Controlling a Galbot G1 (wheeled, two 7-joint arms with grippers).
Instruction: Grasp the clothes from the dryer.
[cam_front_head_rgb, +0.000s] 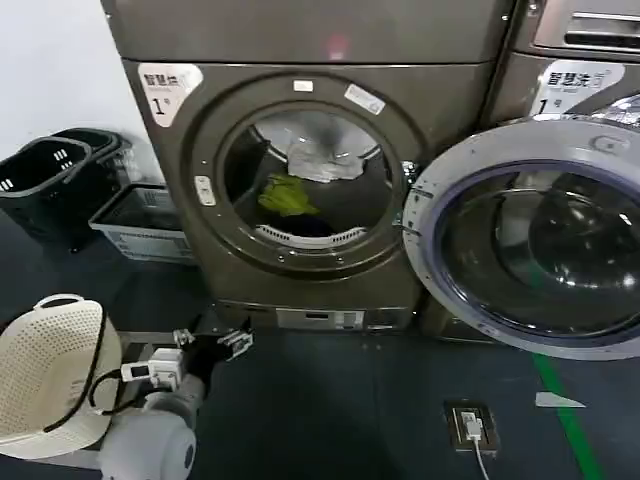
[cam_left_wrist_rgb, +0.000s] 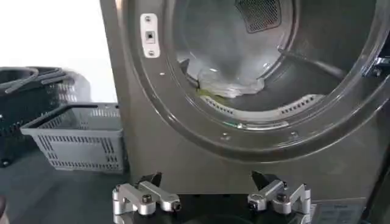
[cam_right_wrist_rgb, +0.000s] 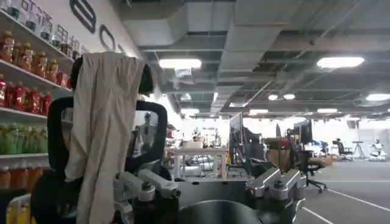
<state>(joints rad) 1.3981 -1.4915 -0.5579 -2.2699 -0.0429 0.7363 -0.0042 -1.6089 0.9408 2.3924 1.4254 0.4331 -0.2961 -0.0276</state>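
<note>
The dryer (cam_front_head_rgb: 200, 120) stands with its round door (cam_front_head_rgb: 530, 235) swung open to the right. In the drum lie clothes: a white piece (cam_front_head_rgb: 320, 155) at the back, a yellow-green piece (cam_front_head_rgb: 288, 195) in front of it, and something dark below. My left gripper (cam_front_head_rgb: 215, 345) hovers low, in front of the dryer's lower left corner, open and empty. In the left wrist view, the left gripper (cam_left_wrist_rgb: 207, 179) faces the panel under the drum mouth, with the white cloth (cam_left_wrist_rgb: 228, 85) above it. My right gripper (cam_right_wrist_rgb: 210, 182) is parked, open, facing the room.
Two black baskets (cam_front_head_rgb: 50, 170) and a grey basket (cam_front_head_rgb: 140, 220) stand on the floor left of the dryer. A white laundry basket (cam_front_head_rgb: 50, 370) sits beside my left arm. A second machine (cam_front_head_rgb: 570, 60) is at the right. A floor socket (cam_front_head_rgb: 470, 425) lies near a green line.
</note>
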